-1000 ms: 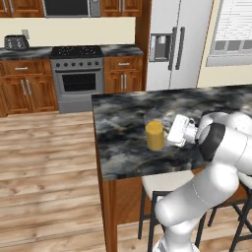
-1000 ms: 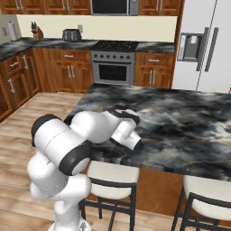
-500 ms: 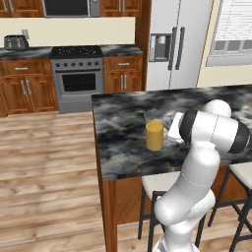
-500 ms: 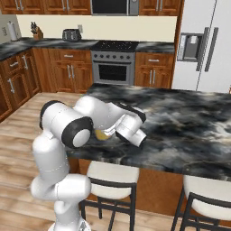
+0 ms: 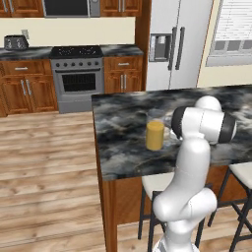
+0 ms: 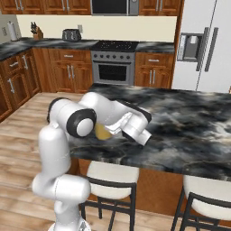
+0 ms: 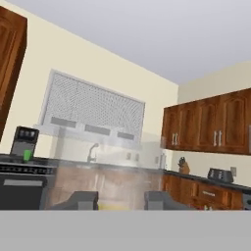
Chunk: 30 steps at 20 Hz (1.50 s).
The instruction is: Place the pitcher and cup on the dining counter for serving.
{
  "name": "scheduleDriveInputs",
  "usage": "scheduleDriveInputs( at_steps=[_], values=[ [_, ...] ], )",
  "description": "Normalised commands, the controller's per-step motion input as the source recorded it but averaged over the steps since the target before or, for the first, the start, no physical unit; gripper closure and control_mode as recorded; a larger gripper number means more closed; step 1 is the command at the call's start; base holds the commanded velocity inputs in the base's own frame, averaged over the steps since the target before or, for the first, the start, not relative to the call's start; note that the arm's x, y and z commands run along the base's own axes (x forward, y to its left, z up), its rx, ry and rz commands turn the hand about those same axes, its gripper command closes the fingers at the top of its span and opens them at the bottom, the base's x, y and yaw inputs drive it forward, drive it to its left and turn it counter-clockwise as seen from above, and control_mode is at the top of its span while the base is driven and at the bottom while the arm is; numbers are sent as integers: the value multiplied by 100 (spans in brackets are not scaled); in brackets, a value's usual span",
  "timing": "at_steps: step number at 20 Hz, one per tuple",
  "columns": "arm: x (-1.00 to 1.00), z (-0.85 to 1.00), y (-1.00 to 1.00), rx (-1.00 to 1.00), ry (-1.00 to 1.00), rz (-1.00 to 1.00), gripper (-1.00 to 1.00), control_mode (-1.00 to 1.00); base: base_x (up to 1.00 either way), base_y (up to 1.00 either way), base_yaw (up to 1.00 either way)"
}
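Surface: the dining counter point(image 5: 128, 147) has a dark marbled stone top on a reddish-brown wood base and fills the centre and right of the left base view; white-seated stools point(image 6: 110, 173) stand under its near edge.
Room: wood plank floor point(image 5: 44, 162) at left; a steel oven point(image 5: 78, 81) against the back wall, flanked by brown cabinets point(image 5: 22, 91); a toaster point(image 5: 15, 43) on the back counter at upper left; a steel refrigerator point(image 5: 172, 44) at upper centre-right; a microwave point(image 6: 115, 6) above the oven.
Far wall, hand view: a shuttered window point(image 7: 90, 110), a faucet point(image 7: 91, 152) below it, and a coffee machine point(image 7: 24, 142) at left with the green cup point(image 7: 27, 155) standing in it.
Gripper: the gripper point(image 7: 120, 200) shows two dark fingertips point(image 7: 81, 200) at the bottom of the hand view, set moderately apart with a yellow strip and a clear, hazy wall between them. Whether the pads press on it cannot be told.
Pitcher: the pitcher point(image 5: 155, 133) stands upright on the dining counter, centre of the left base view, yellow-orange below with a clear upper rim.
Pitcher relative to gripper: in the left base view it is just left of the arm's wrist; in the right base view a sliver of it point(image 6: 101, 132) shows between the arm's elbow and the hand.
Cup relative to gripper: far off, across the room.
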Motion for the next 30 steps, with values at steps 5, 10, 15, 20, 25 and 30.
scheduleDriveInputs(
  at_steps=[5,10,15,20,25,30],
  values=[
    [1,-21,0,0,0,0,-100,-100,0,0,0],
    [0,0,0,-1,0,0,-100,-100,0,0,0],
    [-7,23,-2,-4,0,0,-100,-100,0,0,0],
    [-51,61,0,-6,0,0,-100,-100,0,0,0],
    [-89,68,0,-10,0,0,-100,-100,0,0,0],
    [-100,46,23,-19,0,0,-100,-100,0,0,0]
  ],
)
